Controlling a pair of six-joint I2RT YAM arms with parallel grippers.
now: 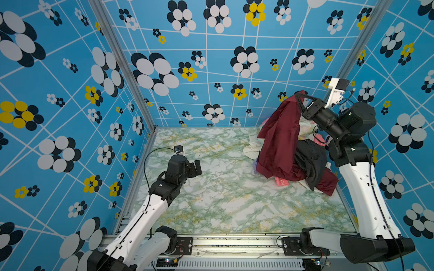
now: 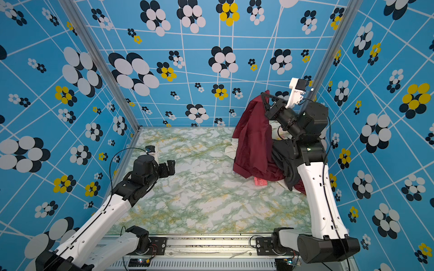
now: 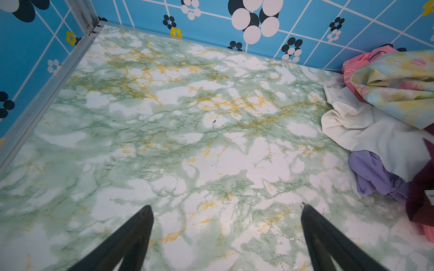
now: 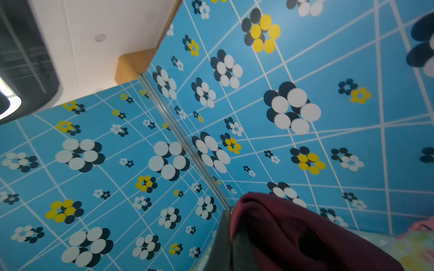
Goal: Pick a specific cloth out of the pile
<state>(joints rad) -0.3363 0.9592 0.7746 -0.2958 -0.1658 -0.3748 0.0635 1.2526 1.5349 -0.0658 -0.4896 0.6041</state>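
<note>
My right hand (image 1: 299, 98) is clamped on a top fold of the cloth (image 1: 279, 140), jaws together on the maroon fabric, held high. The cloth hangs in a long drape straight below the hand. Its lower end rests on the pile (image 1: 252, 147) underneath, and part of it seems to run under a black garment (image 1: 310, 162) on the arm's side of the hand.

To do this lift well, I judge I should draw the hand up and away from the pile, out over the open tabletop (image 1: 211, 199). I'd go slowly and watch that the black garment slides off rather than riding along. Thin fabric in a small pinch may slip.

My left hand (image 3: 225, 206) hovers over bare tabletop, fingers apart and empty, well away from the right hand. It could pin the pile if needed.

I see no container here; the garments lie loose on the tabletop.
</note>
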